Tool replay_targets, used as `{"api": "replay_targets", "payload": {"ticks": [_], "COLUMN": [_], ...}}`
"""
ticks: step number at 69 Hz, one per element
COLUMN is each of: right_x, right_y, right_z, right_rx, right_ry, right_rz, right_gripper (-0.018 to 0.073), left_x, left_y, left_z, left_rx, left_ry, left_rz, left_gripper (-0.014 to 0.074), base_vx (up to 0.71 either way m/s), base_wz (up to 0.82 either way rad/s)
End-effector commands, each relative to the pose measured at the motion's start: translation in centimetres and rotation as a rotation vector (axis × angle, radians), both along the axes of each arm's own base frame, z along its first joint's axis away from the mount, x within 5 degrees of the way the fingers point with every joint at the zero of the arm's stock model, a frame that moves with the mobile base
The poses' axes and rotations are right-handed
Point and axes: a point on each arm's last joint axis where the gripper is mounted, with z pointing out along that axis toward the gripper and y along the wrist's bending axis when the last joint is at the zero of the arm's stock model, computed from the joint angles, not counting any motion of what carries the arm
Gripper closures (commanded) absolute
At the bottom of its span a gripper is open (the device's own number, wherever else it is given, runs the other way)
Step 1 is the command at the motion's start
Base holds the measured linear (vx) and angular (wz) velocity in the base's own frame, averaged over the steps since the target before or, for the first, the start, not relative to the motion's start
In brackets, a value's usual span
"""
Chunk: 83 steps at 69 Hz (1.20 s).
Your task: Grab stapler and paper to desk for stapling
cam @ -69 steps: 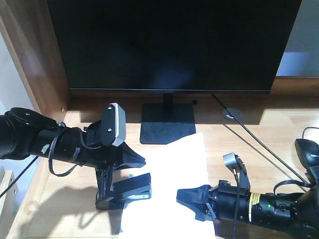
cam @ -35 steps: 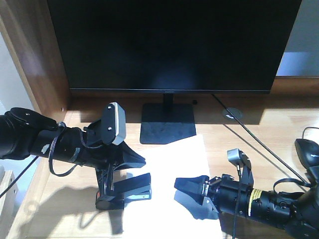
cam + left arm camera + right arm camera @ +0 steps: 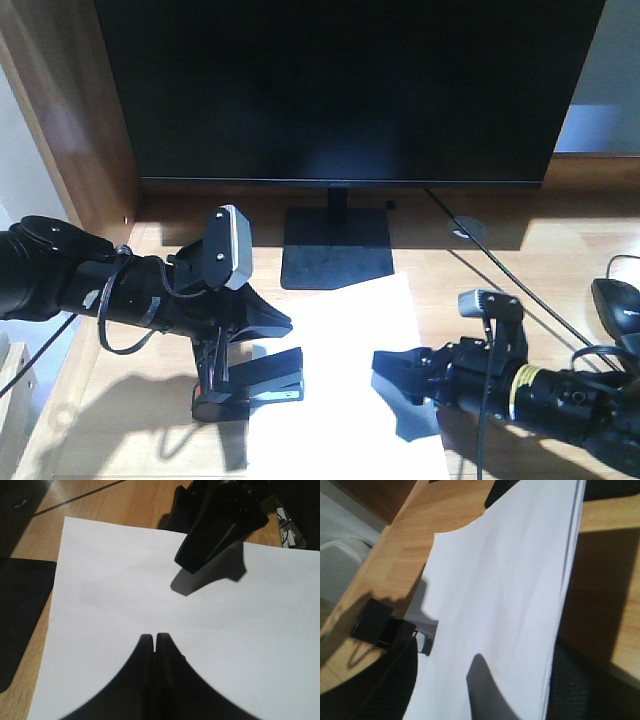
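Near the front edge of the desk [image 3: 560,260], the right gripper [image 3: 392,365], spread open, has backed off the paper [image 3: 350,380], so it looks placed.

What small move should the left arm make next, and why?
Probably press down on the stapler. The paper edge already sits in its mouth on the desk, the left gripper is shut above it, and the right gripper hovers over the sheet.
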Motion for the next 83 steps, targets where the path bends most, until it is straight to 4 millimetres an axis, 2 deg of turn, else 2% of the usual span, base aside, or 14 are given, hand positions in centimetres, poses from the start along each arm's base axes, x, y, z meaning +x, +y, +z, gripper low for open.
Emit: {"api": "replay_targets", "payload": {"ticks": [1,13,21,28,39,58,70,83], "right_x": [0.4,0.1,-0.4,-1.0,-2.0,-4.1,-5.8,-7.6], "right_y": [-0.4,-1.7,-2.6,-3.3,-4.2,-5.4,-6.0,-6.6], "right_z": [2.5,4.9,6.6,7.8,9.3,12.5,14.6,16.4], "right_rx": [-0.052,-0.228,-0.331,-0.398,-0.467,-0.425,-0.375,-0.361], "right_ry": [-0.12,-0.213,-0.269,-0.292,-0.303,-0.339,-0.405,-0.473], "right_rz": [-0.019,-0.067,-0.104,-0.14,-0.187,-0.329,-0.392,-0.438], "right_gripper": [0.0083,0.0151,0.0232,0.0344,0.0576,0.0568,0.0566,0.0566], "left_x": [-0.3,0.0,0.3,0.5,0.6,0.5,1.0,1.2], "left_y": [-0.3,0.1,0.9,1.7,2.9,4.2,4.9,5.2], "left_z": [2.3,2.0,2.3,3.2,5.3,7.9,8.5,8.9], "left_rx": [-0.074,-0.02,0.05,0.096,0.096,0.016,-0.054,-0.082], "left_ry": [-0.018,0.005,-0.018,-0.062,-0.112,-0.171,-0.167,-0.185], "left_rz": [0.015,0.08,0.165,0.27,0.44,0.656,0.793,0.851], "left_gripper": [0.0603,0.0603,0.0603,0.0603,0.0603,0.0603,0.0603,0.0603], "base_vx": [0.0,0.0,0.0,0.0,0.0,0.0,0.0,0.0], "base_wz": [0.0,0.0,0.0,0.0,0.0,0.0,0.0,0.0]}}
